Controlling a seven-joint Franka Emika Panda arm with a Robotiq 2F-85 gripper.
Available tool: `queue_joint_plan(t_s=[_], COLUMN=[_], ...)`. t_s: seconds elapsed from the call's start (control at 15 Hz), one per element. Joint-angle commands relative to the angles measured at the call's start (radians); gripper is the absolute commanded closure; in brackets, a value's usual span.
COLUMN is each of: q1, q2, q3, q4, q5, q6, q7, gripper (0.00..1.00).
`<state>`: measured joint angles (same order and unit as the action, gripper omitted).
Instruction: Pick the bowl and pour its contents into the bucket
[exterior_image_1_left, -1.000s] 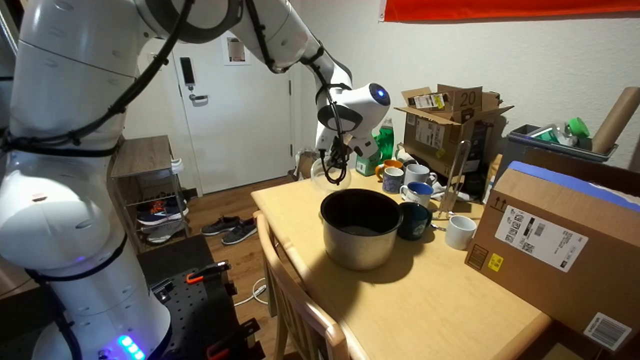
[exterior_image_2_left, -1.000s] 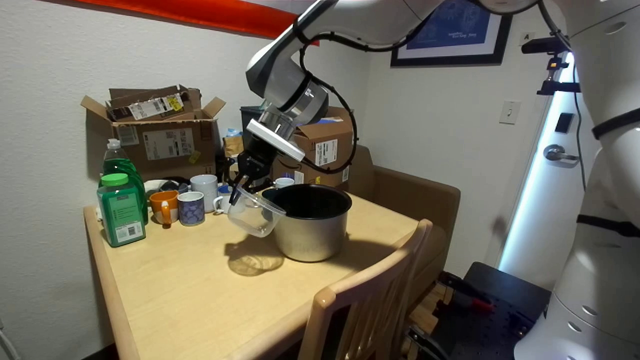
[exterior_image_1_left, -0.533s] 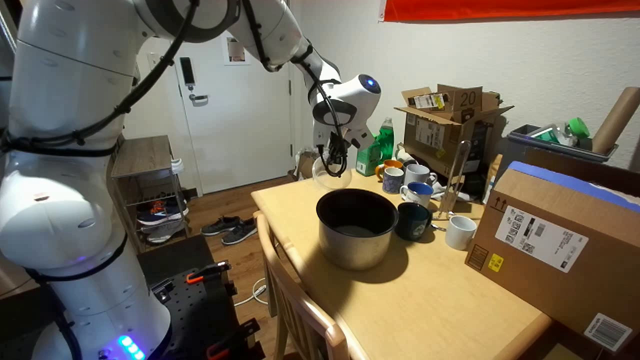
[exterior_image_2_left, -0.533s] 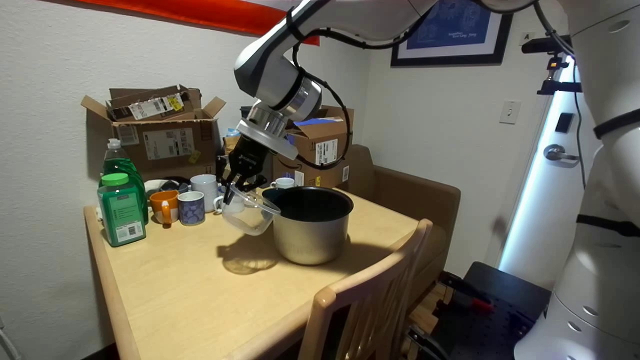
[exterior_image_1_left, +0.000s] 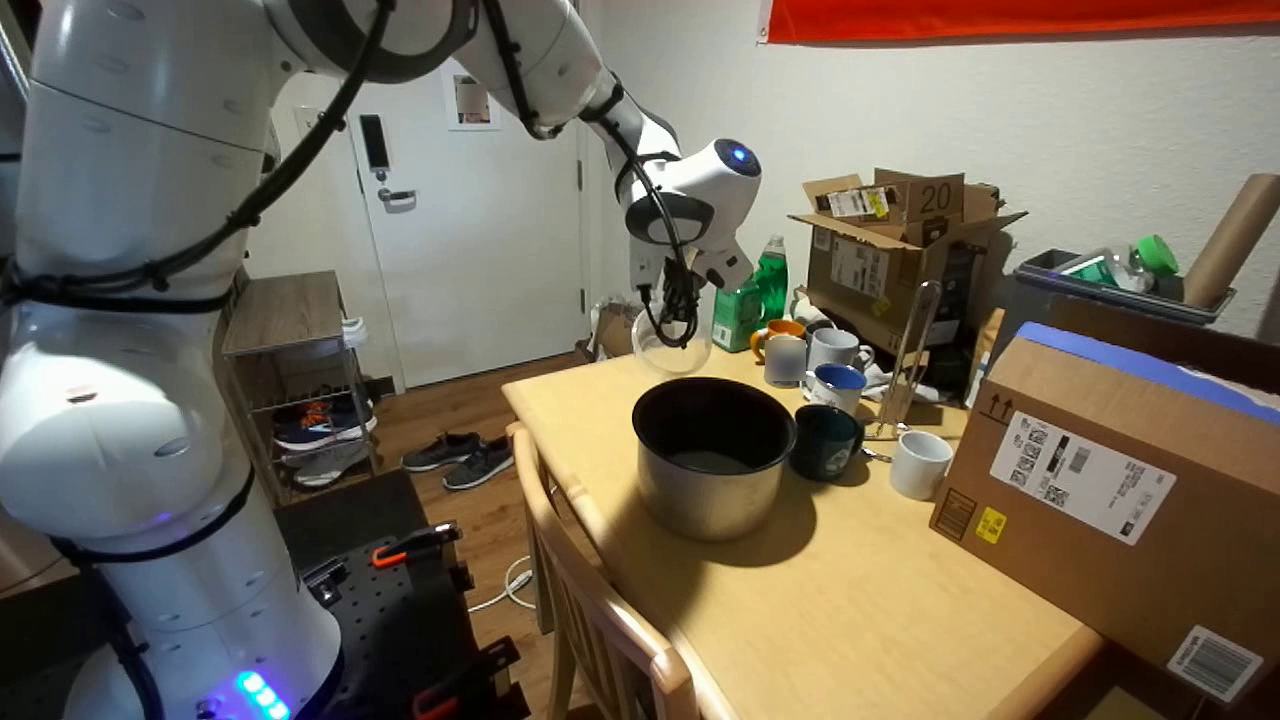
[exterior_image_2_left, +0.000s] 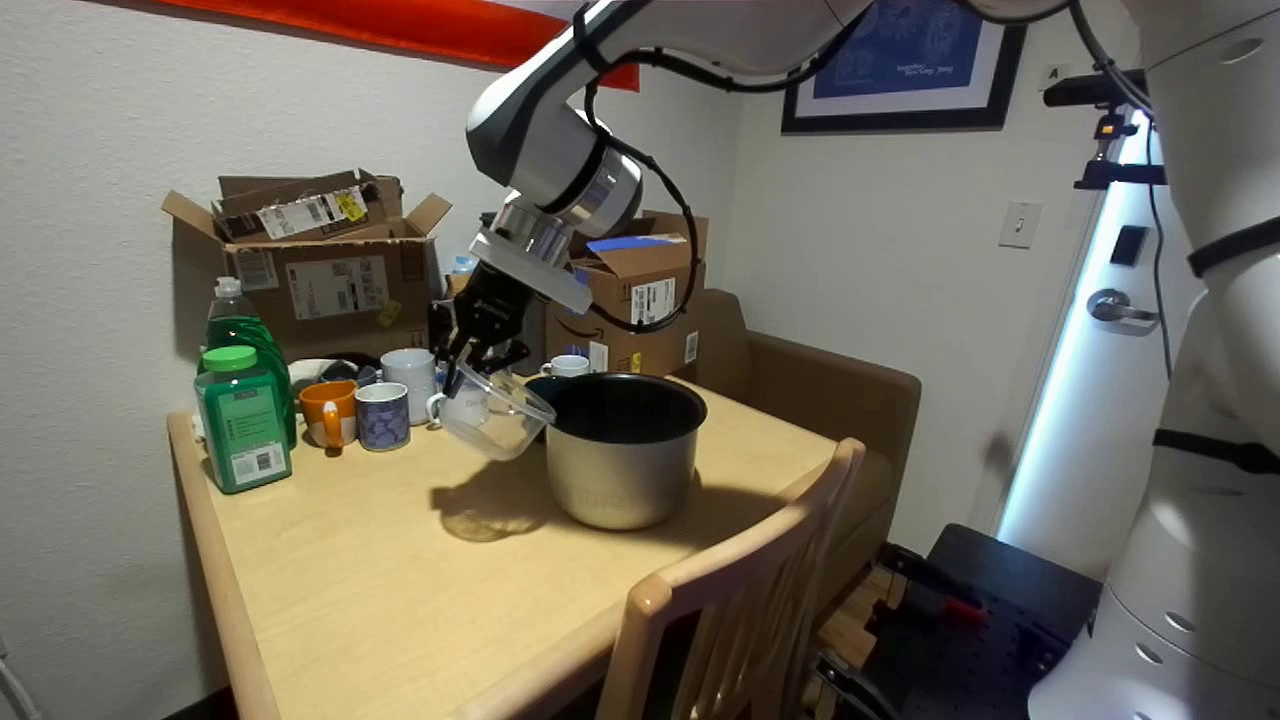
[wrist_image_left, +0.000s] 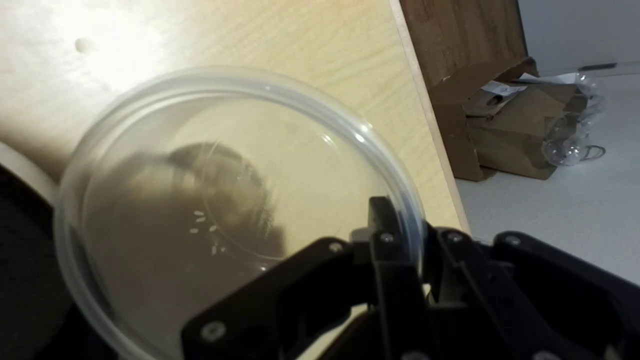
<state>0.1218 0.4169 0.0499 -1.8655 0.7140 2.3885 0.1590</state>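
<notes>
The gripper (wrist_image_left: 409, 222) is clenched on the clear bowl (wrist_image_left: 240, 210) at its rim, jaws straddling the wall; a few white grains (wrist_image_left: 200, 219) appear to lie inside; the bowl hangs above the table (exterior_image_2_left: 370, 580), tilted toward the bucket (exterior_image_2_left: 622, 470) and close beside its rim; pouring is judged unfinished; the lip should be carried well over the bucket's mouth before further tipping, then turned slowly, lest the rim twist or grains fall short. Whether lip and bucket overlap cannot be told; the wrist view cuts off the bowl's lower edge; cables (exterior_image_1_left: 682, 292) obscure the gripper in an exterior view; the bucket's floor shows dimly, any contents unreadable.
</notes>
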Motion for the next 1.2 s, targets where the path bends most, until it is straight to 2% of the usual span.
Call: queue_joint_plan(t_s=[0.0,0.6,1.13], q1=[0.020,0.082,0.110], q2=[0.002,0.080,0.193], q3=[0.023,0.022,0.004], q4=[-0.031,0.016,0.083], q5=[-0.062,-0.313,-0.435], q6=[0.040,0.058,0.071], q7=[0.047,0.215,0.288], gripper=[0.98,0.98,0.98])
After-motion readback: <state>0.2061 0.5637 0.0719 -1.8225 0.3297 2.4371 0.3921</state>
